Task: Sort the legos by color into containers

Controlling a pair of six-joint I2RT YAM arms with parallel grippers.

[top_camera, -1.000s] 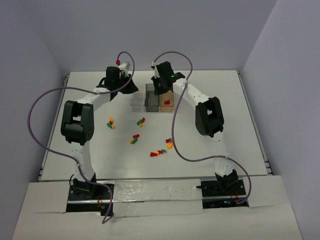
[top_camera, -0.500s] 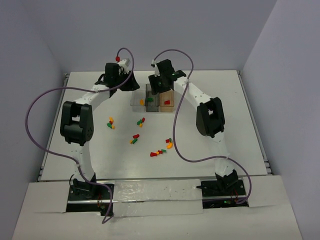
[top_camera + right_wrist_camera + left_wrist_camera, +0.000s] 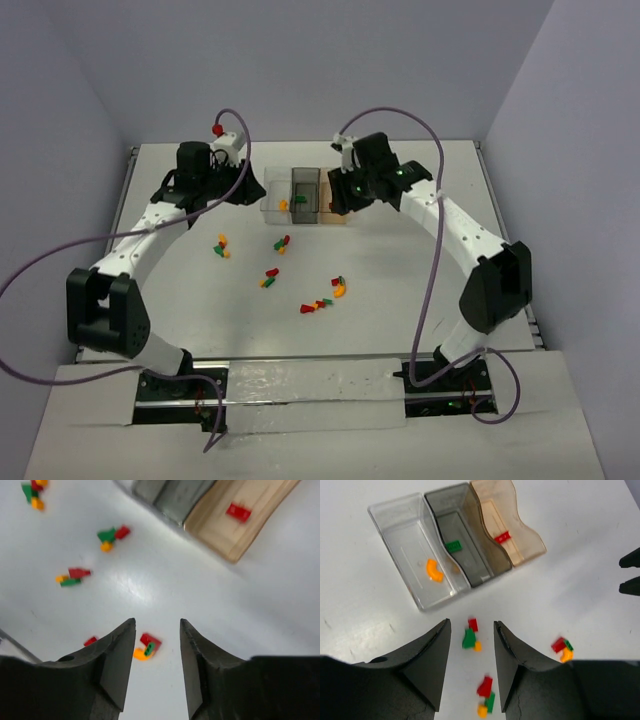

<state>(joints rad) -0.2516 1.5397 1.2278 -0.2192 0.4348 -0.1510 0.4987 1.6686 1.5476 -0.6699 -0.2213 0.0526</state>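
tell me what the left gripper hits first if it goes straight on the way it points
Probably one of the bins on the table, ahead of the open left gripper in its wrist view. Height above it is unclear.

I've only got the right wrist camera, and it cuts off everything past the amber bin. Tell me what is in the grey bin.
Observer: The grey bin holds one green brick, lying flat on its floor.
Operator: Now give me the clear one.
Observer: The clear bin holds a single orange curved piece, nothing else.
Operator: Report the left gripper.
Observer: The left gripper is open and holds nothing.
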